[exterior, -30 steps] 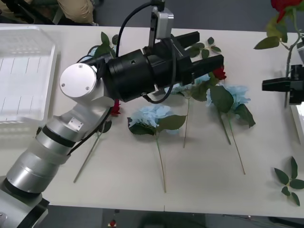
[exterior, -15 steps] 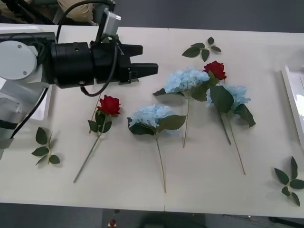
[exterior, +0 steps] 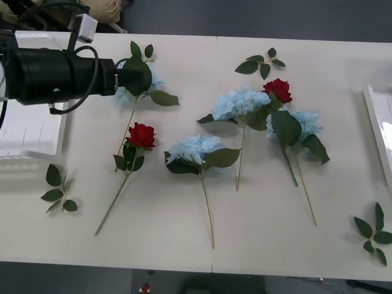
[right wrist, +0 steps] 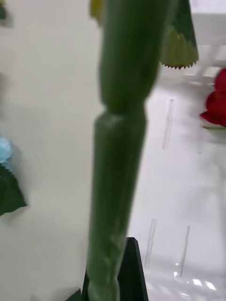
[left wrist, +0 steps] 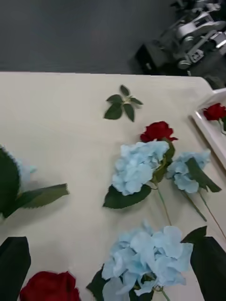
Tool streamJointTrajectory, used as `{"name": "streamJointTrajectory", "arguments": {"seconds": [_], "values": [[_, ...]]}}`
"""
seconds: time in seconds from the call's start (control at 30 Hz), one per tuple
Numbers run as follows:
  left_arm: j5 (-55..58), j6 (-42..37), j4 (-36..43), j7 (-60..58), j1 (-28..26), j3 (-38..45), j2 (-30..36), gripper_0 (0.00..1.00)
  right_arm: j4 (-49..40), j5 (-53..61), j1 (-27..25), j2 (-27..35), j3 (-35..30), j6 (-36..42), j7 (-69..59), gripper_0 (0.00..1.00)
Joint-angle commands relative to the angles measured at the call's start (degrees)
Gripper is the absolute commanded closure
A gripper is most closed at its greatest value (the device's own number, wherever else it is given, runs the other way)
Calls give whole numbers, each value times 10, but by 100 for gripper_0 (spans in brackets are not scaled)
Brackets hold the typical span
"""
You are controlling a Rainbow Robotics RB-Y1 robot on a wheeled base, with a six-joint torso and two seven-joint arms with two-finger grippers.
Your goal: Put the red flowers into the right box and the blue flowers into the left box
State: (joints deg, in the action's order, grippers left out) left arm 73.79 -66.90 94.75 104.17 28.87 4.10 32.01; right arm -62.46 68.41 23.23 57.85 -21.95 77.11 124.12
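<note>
Left tool: a black two-finger unit on the black forearm at the upper left of the front view. In its wrist view the fingers stand apart at the two lower corners, with nothing between them. The tip sits over the head of a pale blue fluffy artificial flower with broad green leaves, which lies on the cream worktop just right of the translucent slatted white left box.

Right tool: closed on a green plastic stem that rises close past the lens. The bloom is out of frame, so I judge it a rose only from the plain white right box beneath it, where one red fabric rose already lies.

Remaining on the worktop:
- Two red roses, centre left and upper right of centre.
- Three further blue heads in a row across the centre.

Handling assessment:
- All flowers look very light.
- The blue heads are soft and would crush or slip under a pinch. The leaves are floppy and would give no hold.
- The stems are thin and springy but firm, and probably smooth.
- Recommended hold is across the stem just under the head, so the bloom does not swing.
- The upper-right rose touches the blue heads beside it, so leaves may snag on lifting.
</note>
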Motion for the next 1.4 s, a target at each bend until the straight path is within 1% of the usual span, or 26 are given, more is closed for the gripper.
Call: {"name": "streamJointTrajectory", "arguments": {"seconds": [0.03,0.13,0.33,0.47,0.53,0.67,0.83,1.03,1.23,1.27,1.37,1.4], "values": [[-54,-21,10,-56,5,11,38,0,-6,-42,-12,21,-4,-28,-56,100],[-95,-21,10,-79,7,12,42,0,-6,-64,-15,21,9,-51,-85,100],[-192,-21,1,-109,13,-9,41,0,-6,-117,-19,21,65,-118,-154,100],[-202,-8,-37,-107,27,-29,40,0,-2,-137,-18,21,107,-168,-197,100],[-204,-2,-72,-103,46,-48,39,0,9,-140,-18,21,131,-195,-214,100],[-205,3,-123,-97,75,-75,33,0,38,-147,-18,22,161,-235,-210,100],[-212,23,-164,-88,94,-108,26,0,73,-155,-17,21,197,-279,-206,100],[-250,50,-199,-83,120,-170,23,0,74,-154,-17,21,200,-284,-202,100],[-244,59,-249,-80,152,-231,21,0,74,-152,-17,21,201,-284,-197,100],[-240,67,-258,-80,156,-244,21,0,74,-154,-16,21,200,-284,-197,98],[-241,90,-272,-81,159,-265,18,0,74,-156,-13,21,201,-284,-194,70],[-240,96,-279,-80,160,-271,16,0,74,-155,-13,21,201,-286,-192,51]]}}
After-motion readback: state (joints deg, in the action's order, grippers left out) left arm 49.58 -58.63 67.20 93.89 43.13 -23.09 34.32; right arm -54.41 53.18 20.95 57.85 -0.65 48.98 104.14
